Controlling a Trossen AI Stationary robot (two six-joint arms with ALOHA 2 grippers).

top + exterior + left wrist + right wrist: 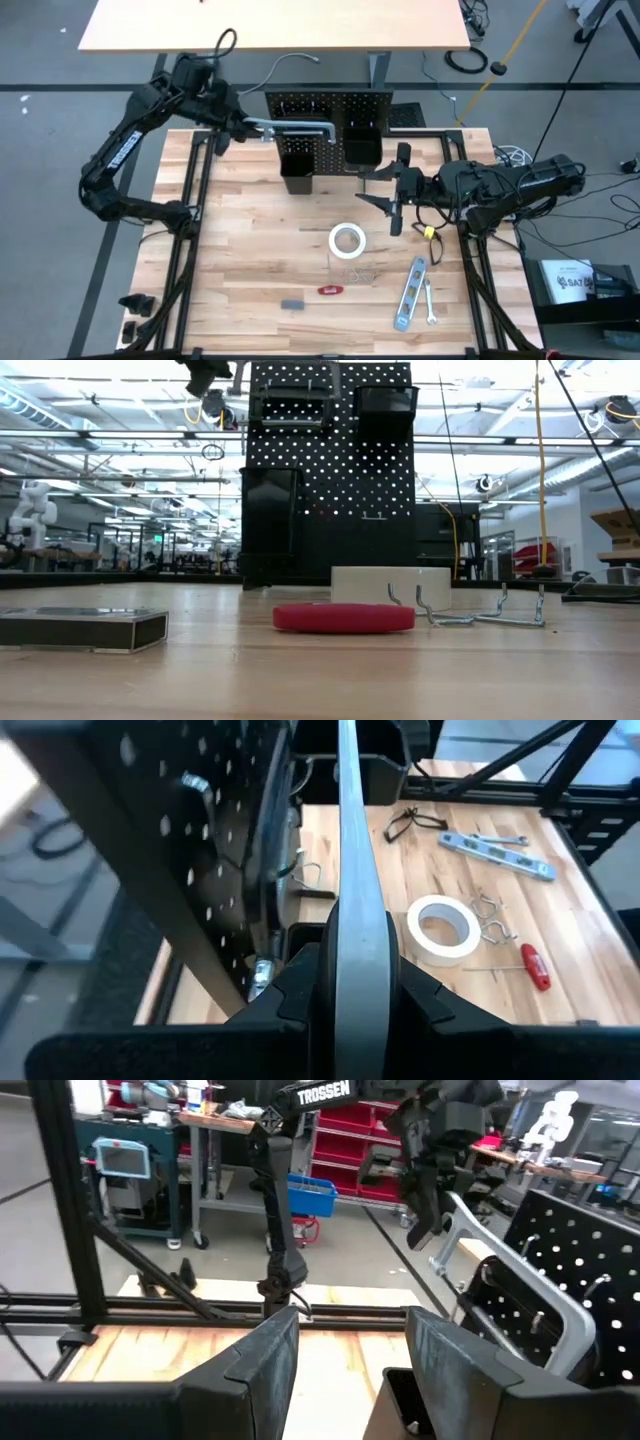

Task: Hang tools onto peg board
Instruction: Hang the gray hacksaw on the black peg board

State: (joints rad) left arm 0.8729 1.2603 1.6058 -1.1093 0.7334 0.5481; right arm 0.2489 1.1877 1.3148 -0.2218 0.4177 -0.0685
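The left tool (236,124) pinches one end of the grey hacksaw, held in front of the peg board's upper left part. Rigid metal, probably heavy and end-loaded, so it may droop; gripping nearer mid-frame seems steadier. The right tool (392,193) hovers spread over the bench (250,250).

The peg board (330,105) stands upright at the far edge of the desk (250,260), two bins (297,160) hanging on its near face. The left tool (228,118) sits off the board's left end, holding a hacksaw that reaches in front of the board's upper left part. The right tool (400,190) is over the desk, right of the bins. Nearer (toward the front edge) lie the tape roll (347,240), loose hooks (362,272), a screwdriver (331,290), then the level (409,293) and wrench (429,302) on the right.
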